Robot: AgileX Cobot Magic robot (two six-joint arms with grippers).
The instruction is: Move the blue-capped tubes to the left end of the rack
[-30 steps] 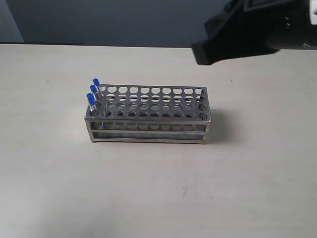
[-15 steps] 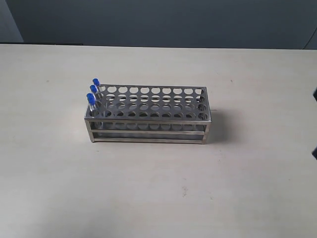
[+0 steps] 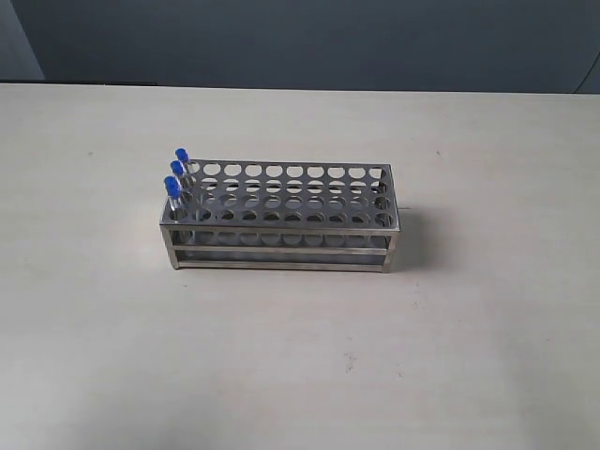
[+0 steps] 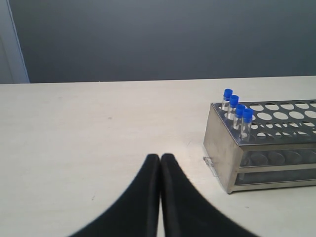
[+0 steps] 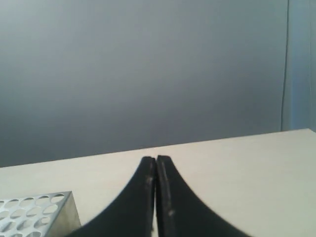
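Left gripper [image 4: 160, 156]: fingers pressed together with nothing between them, over bare table [image 4: 74, 148] short of the rack [image 4: 219, 143]. Right gripper [image 5: 156, 158]: same, closed on nothing, and its camera catches only one corner of the rack. Neither arm shows in the exterior view, so we're clear of the work.

Blue-capped tubes [image 4: 240, 109]: the left wrist camera shows four, in one line in the end row of holes. In the exterior view that's the 9 o'clock end of the rack, which sits about mid-table. The holes from there out to 3 o'clock look empty. We read the task as done, so the step in hand is just holding clear.

How to do that well, as we judge it:
- Keep both arms off the rack.
- Don't sweep over the tube tops. They stand proud of the top plate, and a brush could tip one.
- If we need to reseat a tube, spread the left fingers before closing in and come straight down on the cap. Let go only once the tube is upright in its hole.

What we can't make out:
- The exterior view separates only three caps [image 3: 175, 167]. The fourth is probably overlapped by another.
- Tube bottoms sit behind the frame rails, so seating depth is unknown.
- The 3 o'clock end of the rack is cut off in the left wrist view.
- The right wrist view shows no tubes at all.
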